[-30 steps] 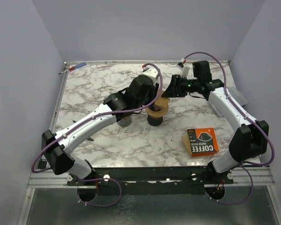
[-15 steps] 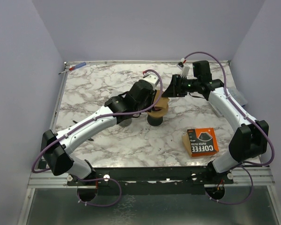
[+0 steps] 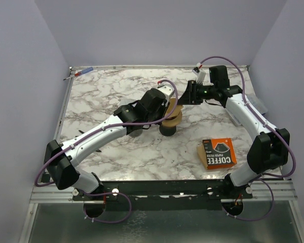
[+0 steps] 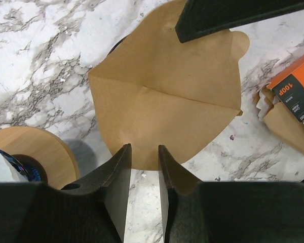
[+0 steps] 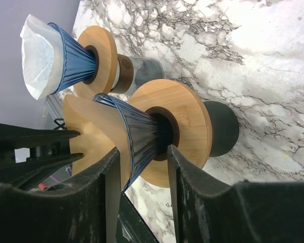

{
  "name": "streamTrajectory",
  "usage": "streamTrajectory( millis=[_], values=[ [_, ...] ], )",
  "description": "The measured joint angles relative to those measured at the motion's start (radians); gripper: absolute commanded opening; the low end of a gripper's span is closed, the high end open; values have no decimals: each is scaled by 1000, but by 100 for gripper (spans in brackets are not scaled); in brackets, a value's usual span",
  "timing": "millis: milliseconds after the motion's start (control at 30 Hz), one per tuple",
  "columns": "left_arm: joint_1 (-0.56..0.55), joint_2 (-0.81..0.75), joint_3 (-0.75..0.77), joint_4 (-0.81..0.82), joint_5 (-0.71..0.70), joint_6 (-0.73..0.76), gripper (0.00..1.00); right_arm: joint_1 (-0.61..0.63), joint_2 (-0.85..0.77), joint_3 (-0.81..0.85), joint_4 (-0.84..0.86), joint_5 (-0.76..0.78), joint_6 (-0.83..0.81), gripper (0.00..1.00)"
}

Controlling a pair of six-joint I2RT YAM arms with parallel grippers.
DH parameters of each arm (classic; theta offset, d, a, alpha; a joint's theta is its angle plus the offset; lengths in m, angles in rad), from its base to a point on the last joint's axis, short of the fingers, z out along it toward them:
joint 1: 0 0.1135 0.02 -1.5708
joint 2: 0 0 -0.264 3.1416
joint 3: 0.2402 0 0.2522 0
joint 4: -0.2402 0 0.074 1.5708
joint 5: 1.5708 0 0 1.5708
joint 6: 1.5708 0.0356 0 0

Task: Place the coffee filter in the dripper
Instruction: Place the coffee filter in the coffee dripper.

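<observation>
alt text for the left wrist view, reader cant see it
A brown paper coffee filter, opened out, fills the centre above the marble table, its near edge in the gap of the open left pincer. A finger of the right arm overlaps its far rim; a wooden disc sits lower left, an orange filter box far right.

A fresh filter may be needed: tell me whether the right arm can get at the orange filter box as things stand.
Probably yes. The orange filter box lies uncovered beside the right arm, nothing crowding it. The right gripper is at the dripper, so it must pull back first.
</observation>
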Motion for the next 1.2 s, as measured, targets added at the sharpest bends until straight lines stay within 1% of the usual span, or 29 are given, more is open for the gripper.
streamTrajectory(
  millis=[100, 200, 433, 500, 567, 633, 733, 1000, 1067, 1200],
  values=[
    [0, 0, 0, -8, 8, 10, 27, -2, 0, 0, 0, -7, 1, 39],
    [0, 0, -1, -10, 15, 20, 26, -4, 0, 0, 2, -13, 3, 31],
    [0, 0, -11, -10, 27, 31, 26, -7, 8, -1, 5, -37, 9, 25],
    [0, 0, -11, -10, 27, 32, 26, -7, 10, -1, 5, -40, 10, 21],
    [0, 0, -11, -10, 28, 32, 26, -7, 11, -1, 6, -46, 10, 14],
    [0, 0, -12, -9, 28, 35, 26, -7, 11, -1, 8, -54, 11, 12],
    [0, 0, -12, -9, 28, 36, 26, -7, 11, -1, 9, -61, 15, 4],
    [0, 0, -11, -9, 29, 42, 24, -11, 11, -1, 11, -68, 17, 2],
    [0, 0, -11, -9, 29, 44, 24, -13, 12, -1, 10, -69, 17, 0],
    [0, 0, -11, -10, 29, 48, 23, -13, 12, -1, 10, -70, 16, 0]
  ],
)
